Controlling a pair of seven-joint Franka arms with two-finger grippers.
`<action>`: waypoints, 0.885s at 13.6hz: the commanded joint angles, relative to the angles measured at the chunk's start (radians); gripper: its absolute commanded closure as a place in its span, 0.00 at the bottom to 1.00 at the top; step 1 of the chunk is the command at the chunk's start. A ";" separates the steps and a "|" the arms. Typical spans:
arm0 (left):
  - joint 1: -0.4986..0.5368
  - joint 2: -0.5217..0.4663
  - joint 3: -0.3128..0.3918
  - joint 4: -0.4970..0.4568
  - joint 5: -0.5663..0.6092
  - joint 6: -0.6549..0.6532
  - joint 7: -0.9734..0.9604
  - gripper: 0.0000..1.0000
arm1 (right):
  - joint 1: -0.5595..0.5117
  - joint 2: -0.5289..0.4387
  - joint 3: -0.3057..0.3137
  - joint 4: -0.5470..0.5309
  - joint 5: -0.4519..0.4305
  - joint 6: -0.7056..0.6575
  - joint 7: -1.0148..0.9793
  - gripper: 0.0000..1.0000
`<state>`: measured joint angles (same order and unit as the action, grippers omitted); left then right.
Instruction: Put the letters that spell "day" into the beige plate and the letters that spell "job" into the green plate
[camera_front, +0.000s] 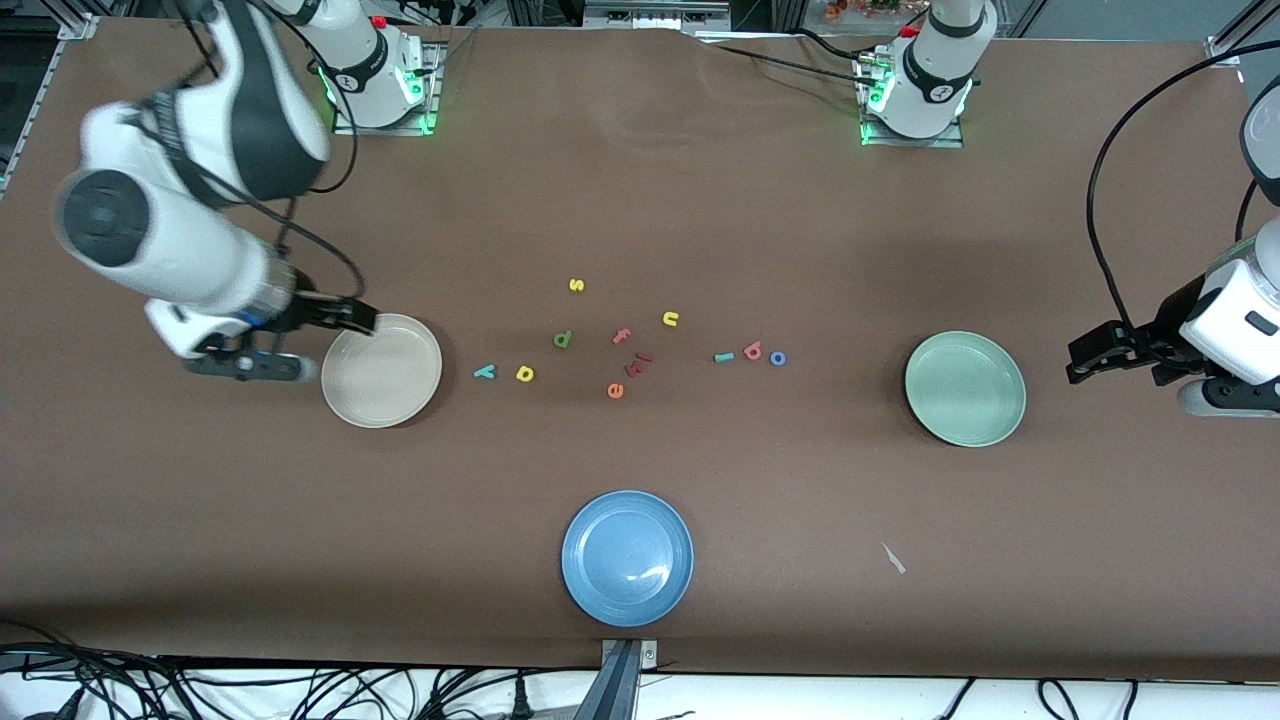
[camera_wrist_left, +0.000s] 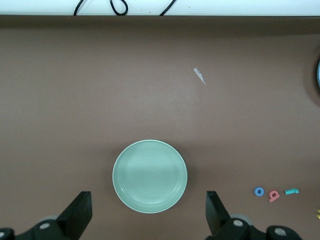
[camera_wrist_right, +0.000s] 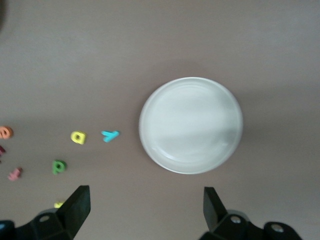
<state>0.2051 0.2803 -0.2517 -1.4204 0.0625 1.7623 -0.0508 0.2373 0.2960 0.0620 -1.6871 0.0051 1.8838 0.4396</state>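
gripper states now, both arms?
Left tool: open, empty, beside the green plate.
Right tool: open, empty, at the beige plate rim.

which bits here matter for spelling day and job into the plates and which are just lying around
Belong to the job:
- green d, yellow a, teal y
- teal j, red-pink b, blue o
- beige plate, green plate

Just lying about:
- yellow s, yellow u
- pink f, orange e
- blue plate
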 joint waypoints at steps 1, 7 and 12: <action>0.001 0.005 0.002 -0.028 -0.023 -0.004 0.017 0.00 | 0.068 0.104 -0.004 0.026 -0.020 0.114 0.210 0.00; -0.067 0.046 0.002 -0.087 -0.032 -0.064 -0.010 0.00 | 0.206 0.350 -0.005 0.082 -0.019 0.282 0.681 0.00; -0.188 0.098 0.000 -0.170 -0.042 -0.053 -0.266 0.00 | 0.237 0.397 -0.007 0.093 -0.024 0.297 0.950 0.01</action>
<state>0.0633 0.3627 -0.2603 -1.5746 0.0568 1.7065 -0.2120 0.4755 0.6738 0.0613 -1.6242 -0.0021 2.1825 1.3048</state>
